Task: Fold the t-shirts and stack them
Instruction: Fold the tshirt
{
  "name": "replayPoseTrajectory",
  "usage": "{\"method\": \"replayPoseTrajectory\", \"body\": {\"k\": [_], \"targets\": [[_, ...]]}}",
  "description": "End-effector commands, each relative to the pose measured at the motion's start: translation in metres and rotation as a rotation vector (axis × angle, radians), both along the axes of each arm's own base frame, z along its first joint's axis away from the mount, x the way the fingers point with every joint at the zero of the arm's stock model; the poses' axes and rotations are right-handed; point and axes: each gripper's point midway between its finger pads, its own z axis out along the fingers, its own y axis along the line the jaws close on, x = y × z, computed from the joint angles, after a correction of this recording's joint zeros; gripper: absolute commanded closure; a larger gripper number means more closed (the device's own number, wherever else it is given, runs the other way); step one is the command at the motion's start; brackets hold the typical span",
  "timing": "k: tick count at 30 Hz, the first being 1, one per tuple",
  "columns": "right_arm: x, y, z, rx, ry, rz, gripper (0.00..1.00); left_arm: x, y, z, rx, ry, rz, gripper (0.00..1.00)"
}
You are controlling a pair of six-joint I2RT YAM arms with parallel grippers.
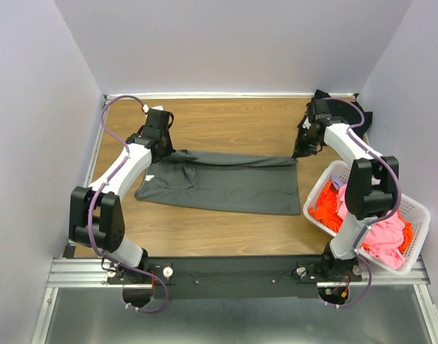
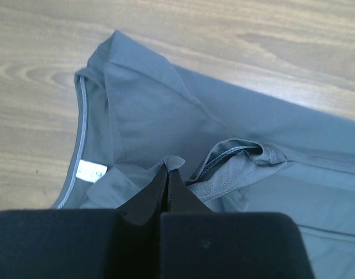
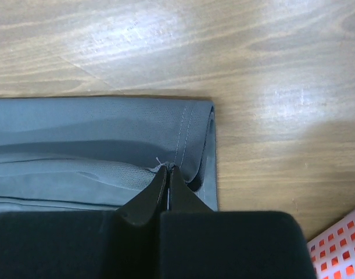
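A dark grey t-shirt [image 1: 226,183] lies across the middle of the wooden table, its far edge lifted and stretched between both grippers. My left gripper [image 1: 161,149] is shut on the shirt's collar-end edge; the left wrist view shows the pinched fold at the fingertips [image 2: 167,170], with the neckline and white label [image 2: 89,170] to the left. My right gripper [image 1: 302,149] is shut on the hem-end corner, seen in the right wrist view [image 3: 168,170] beside the stitched hem [image 3: 189,133]. An orange shirt [image 1: 327,208] and a pink shirt [image 1: 385,236] lie in the basket. A black shirt [image 1: 355,113] lies at the far right corner.
The white slatted basket [image 1: 419,215] stands at the right, close to the right arm; its corner shows in the right wrist view [image 3: 340,250]. Grey walls close in the table on three sides. Bare wood [image 1: 233,125] lies beyond the shirt.
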Motion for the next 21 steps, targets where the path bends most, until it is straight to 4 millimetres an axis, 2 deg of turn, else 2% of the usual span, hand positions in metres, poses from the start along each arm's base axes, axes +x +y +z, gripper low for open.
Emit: {"method": "replayPoseTrajectory", "body": {"k": [1, 6, 9, 10, 11, 13, 14, 15, 18, 19, 20, 21], "targets": [[-0.005, -0.002, 0.007, -0.026, -0.029, -0.009, 0.96, -0.014, 0.002, 0.001, -0.003, 0.006, 0.018, 1.00], [-0.016, -0.001, 0.003, -0.032, -0.017, 0.001, 0.91, -0.033, 0.002, -0.016, -0.012, 0.054, 0.010, 1.00], [-0.028, 0.002, 0.004, -0.033, -0.013, 0.017, 0.81, -0.053, 0.004, -0.025, -0.018, 0.094, 0.013, 0.90], [-0.036, 0.002, 0.001, -0.030, -0.001, 0.021, 0.75, -0.058, 0.005, -0.027, -0.024, 0.102, 0.019, 0.74], [-0.040, 0.004, 0.010, -0.022, -0.024, 0.027, 0.71, -0.066, 0.006, -0.024, -0.031, 0.095, 0.020, 0.66], [-0.050, 0.005, 0.014, -0.015, -0.032, 0.035, 0.63, -0.076, 0.008, -0.022, -0.039, 0.093, 0.029, 0.52], [-0.060, 0.004, 0.010, -0.017, -0.017, 0.035, 0.60, -0.079, 0.009, -0.015, -0.048, 0.071, 0.032, 0.48], [-0.062, 0.004, 0.020, -0.012, -0.048, 0.033, 0.54, -0.082, 0.009, -0.014, -0.051, 0.069, 0.035, 0.40], [-0.065, 0.001, 0.029, -0.022, -0.079, 0.033, 0.46, -0.072, 0.006, 0.002, -0.074, 0.008, 0.031, 0.31], [-0.062, 0.000, 0.030, -0.028, -0.085, 0.031, 0.44, -0.067, 0.004, -0.002, -0.069, 0.014, 0.024, 0.31], [-0.057, 0.001, 0.035, -0.031, -0.099, 0.029, 0.43, -0.058, 0.002, 0.004, -0.071, -0.001, 0.017, 0.30], [-0.051, 0.001, 0.030, -0.033, -0.087, 0.030, 0.42, -0.050, -0.001, 0.005, -0.072, -0.005, 0.007, 0.31]]}}
